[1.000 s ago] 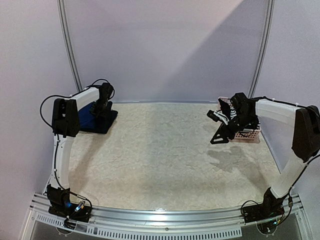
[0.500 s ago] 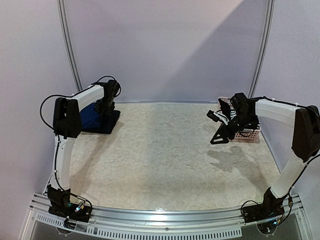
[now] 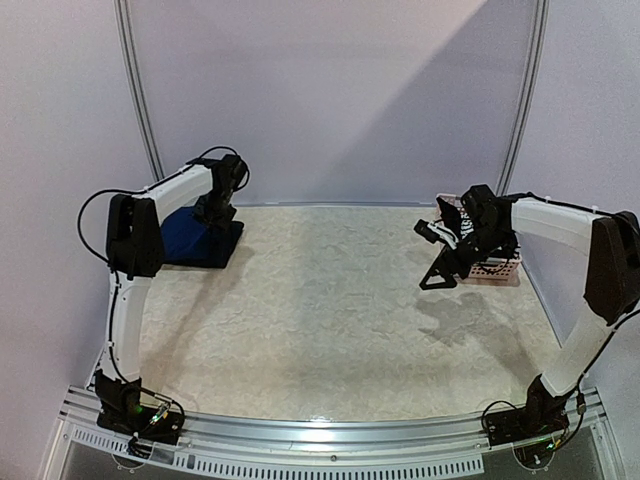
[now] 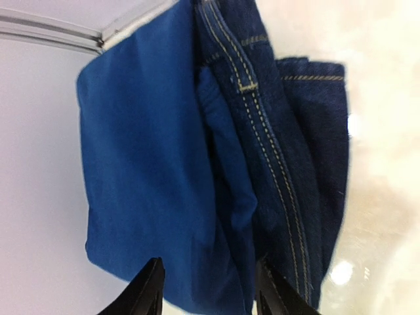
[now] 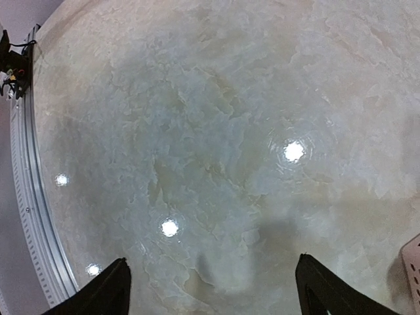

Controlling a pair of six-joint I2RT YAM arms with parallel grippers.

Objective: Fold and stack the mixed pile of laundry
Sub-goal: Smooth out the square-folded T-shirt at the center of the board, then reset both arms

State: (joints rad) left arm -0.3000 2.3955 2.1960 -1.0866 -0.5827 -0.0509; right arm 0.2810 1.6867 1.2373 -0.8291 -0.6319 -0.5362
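Observation:
A folded stack of the laundry lies at the table's far left: a blue garment with a dark denim piece beside it, seen from above as a navy stack. My left gripper hovers just over this stack, open, with nothing between its fingers. It shows in the top view as well, the left gripper hanging at the stack's back right corner. A black-and-white striped piece sits in the pink basket. Beside the basket my right gripper hangs open and empty above bare table.
The pink basket's corner shows at the right edge of the right wrist view. A metal rail runs along the table's near edge. A wall with curved metal strips stands close behind the stack.
My left gripper has opened from shut and drawn up and back to the right off the navy stack. The right gripper's jaws have spread wider; that arm has hardly moved.

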